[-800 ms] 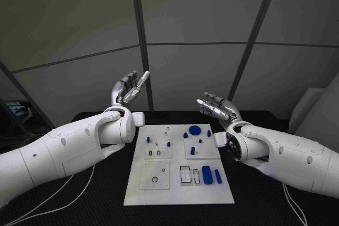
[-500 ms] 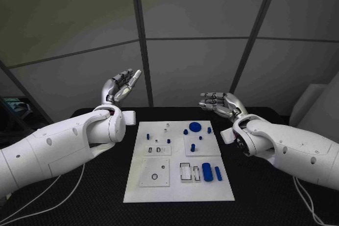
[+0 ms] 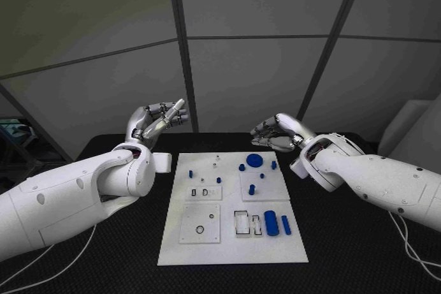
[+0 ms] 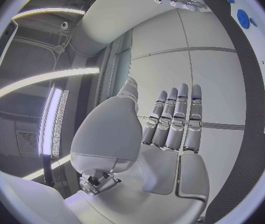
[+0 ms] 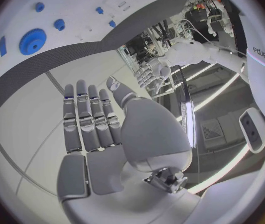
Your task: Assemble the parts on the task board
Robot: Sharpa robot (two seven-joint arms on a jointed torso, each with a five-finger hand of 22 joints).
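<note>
Nearest the robot, the task board lies flat with its blue parts loose or standing on it, below and between both hands and touched by neither. The left hand hangs half closed, fingers curling, holding nothing; the right hand hovers empty too, just beyond the blue gear. A descent from there risks brushing that gear or toppling the small pegs beside it, I judge.

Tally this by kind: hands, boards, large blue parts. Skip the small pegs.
Hands: 2, left hand and right hand
Board: 1
Large blue parts: 3, gear, oblong and bar
Total: 6
</note>
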